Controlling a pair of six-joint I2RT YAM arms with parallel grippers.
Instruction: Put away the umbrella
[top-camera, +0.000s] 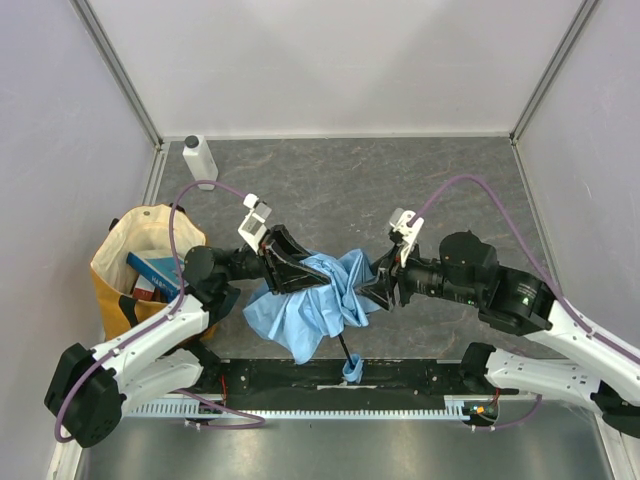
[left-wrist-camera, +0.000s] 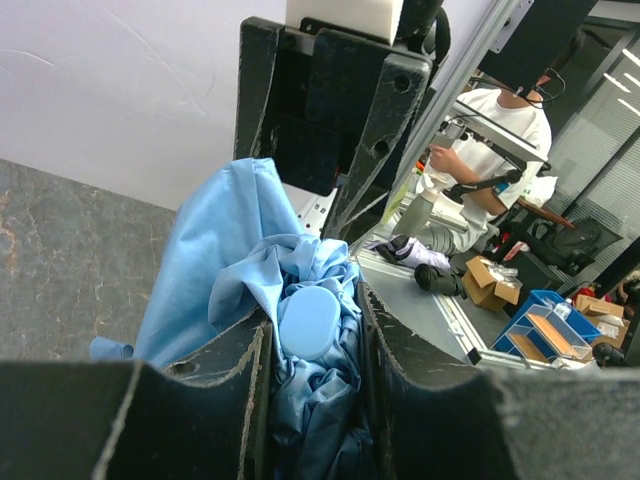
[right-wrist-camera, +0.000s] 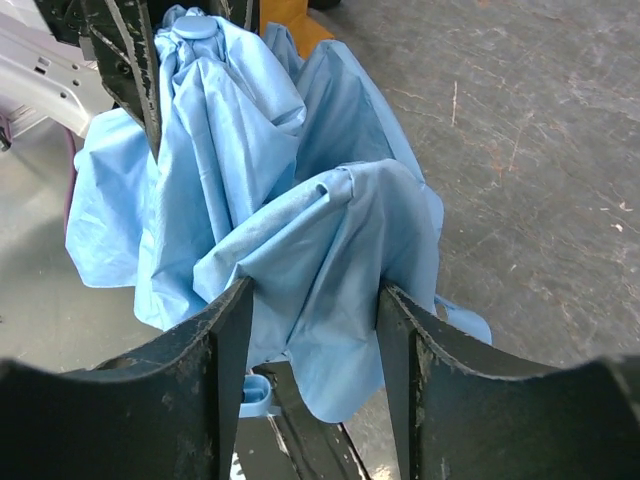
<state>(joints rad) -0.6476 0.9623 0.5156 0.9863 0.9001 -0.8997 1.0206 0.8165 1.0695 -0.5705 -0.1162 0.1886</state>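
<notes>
While the left gripper (top-camera: 297, 272) clamps the umbrella (top-camera: 312, 305) at its capped tip and the right gripper (top-camera: 378, 287) is part open around a fold of canopy, it hangs bunched between them over the tabletop (top-camera: 340, 190): collapsed, yes, but loose, unwrapped, and not yet in the tote bag (top-camera: 125, 250), its likely home.

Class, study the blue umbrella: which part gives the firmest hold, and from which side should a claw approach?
Grip the black shaft where it sticks out of the umbrella fabric. It is the only rigid, bare part; the cloth is loose and bunched. Likely best from above, claw fingers straddling it, since it points at the near edge.
</notes>
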